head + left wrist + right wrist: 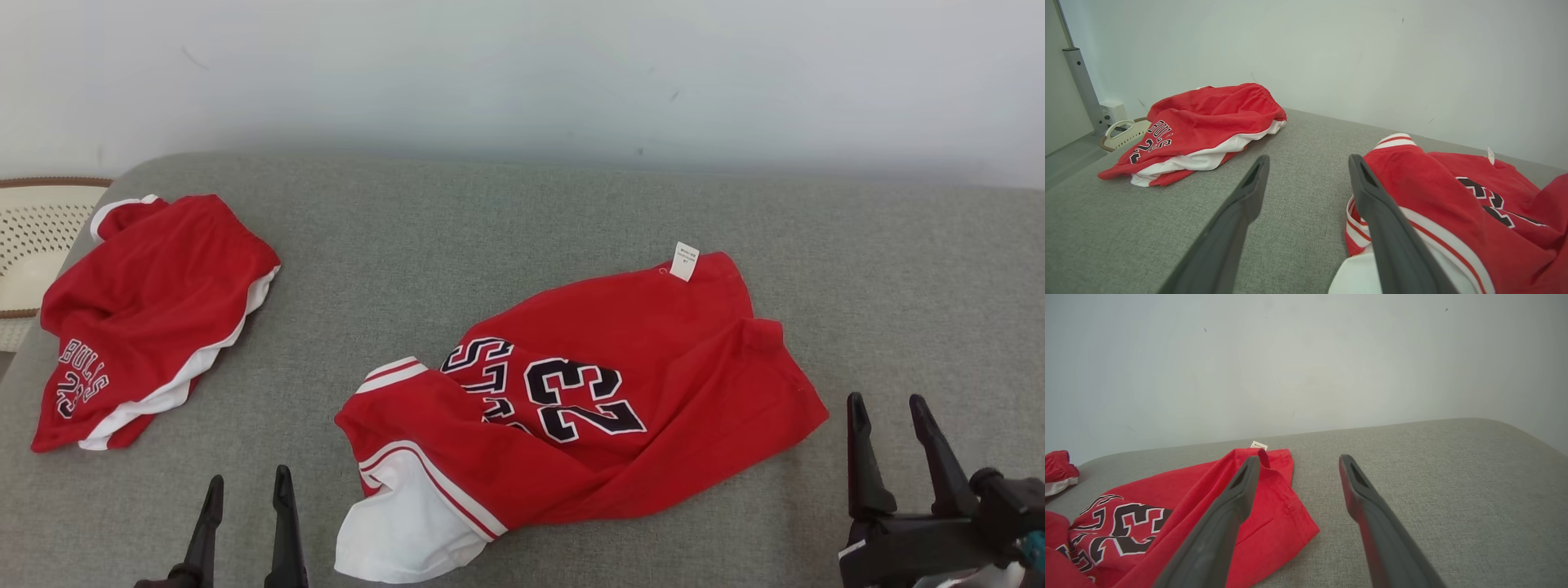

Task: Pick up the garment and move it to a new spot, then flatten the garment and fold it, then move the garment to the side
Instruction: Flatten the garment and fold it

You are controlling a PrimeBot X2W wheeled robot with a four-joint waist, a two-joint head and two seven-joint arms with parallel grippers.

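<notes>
Grey woven fabric covers the padded surface [506,212] before us, which is backed by a pale wall [522,73]. At the far left, a cream perforated basket [37,233] with a brown rim sits past the surface's edge. Beside it lie crumpled red shorts [151,310] with white trim and "BULLS" lettering at their near end.

Our left fingers [283,523] rise from the bottom edge, spread apart and empty, over bare fabric between the shorts and the jersey [653,359]. In the left wrist view one finger overlaps the jersey's striped hem, and we cannot tell whether it touches.

The jersey, our garment, lies rumpled at the middle of the surface. It is red with a black "23", a white panel at its near left corner and a small white tag [684,261] at its far edge.

Our right fingers [861,457] stand released, holding nothing, just beside the jersey's right corner. In the head view a strip of grey shows between them and the cloth.
</notes>
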